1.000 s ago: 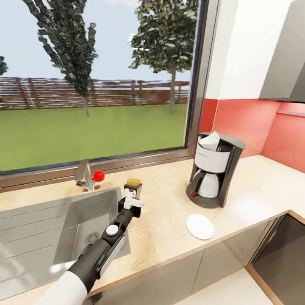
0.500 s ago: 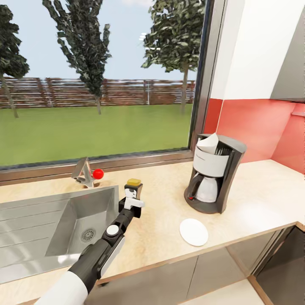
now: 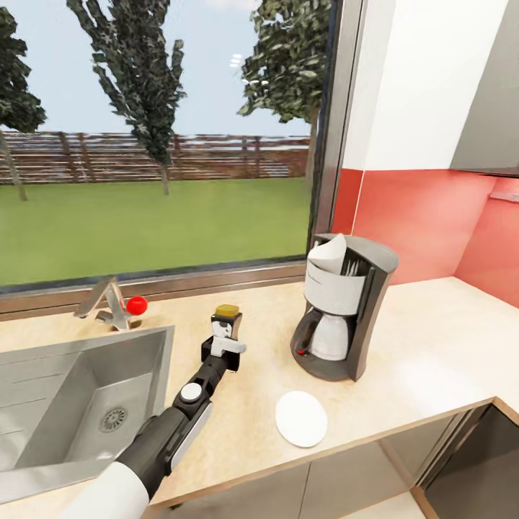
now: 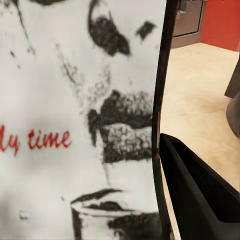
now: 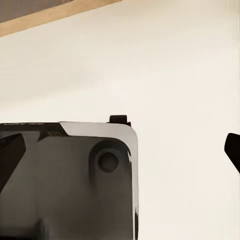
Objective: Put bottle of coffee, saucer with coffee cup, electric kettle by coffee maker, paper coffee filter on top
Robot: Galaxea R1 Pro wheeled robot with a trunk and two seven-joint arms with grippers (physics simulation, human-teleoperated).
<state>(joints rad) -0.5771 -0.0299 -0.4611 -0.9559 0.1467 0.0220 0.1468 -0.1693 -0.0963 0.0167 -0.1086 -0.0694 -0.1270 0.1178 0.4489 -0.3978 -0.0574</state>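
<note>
Item: the bottle of coffee [image 3: 228,322] — yellowish-brown cap up, long axis upright, pinched between my left fingers [image 3: 229,337]. In the left wrist view its white label [image 4: 75,120] with red lettering sits right against the camera, one dark finger [image 4: 200,195] beside it. I cannot tell whether its base touches the surface or hangs just above it.

Landmark: the coffee maker [image 3: 340,314], standing on the kitchen countertop [image 3: 432,346] under the window [image 3: 158,137].

- Bottle: on the sink side of the coffee maker, near but apart, a bare strip of surface between them.
- The saucer [image 3: 300,418]: just in front of the coffee maker, towards the counter edge, nothing on it.
- A white paper cone [image 3: 329,253]: at the top of the coffee maker, probably the filter.
- The sink [image 3: 79,389]: well beyond the bottle from the coffee maker, tap [image 3: 108,311] with a red knob behind it.

Right fingers: state cannot be told — the right wrist view shows a dark grey rounded body [image 5: 70,180] against a pale ground.

Judgement: the left arm carries the bottle, so the coming move is its own — a slight lowering on the spot, bottle upright, then set down.
</note>
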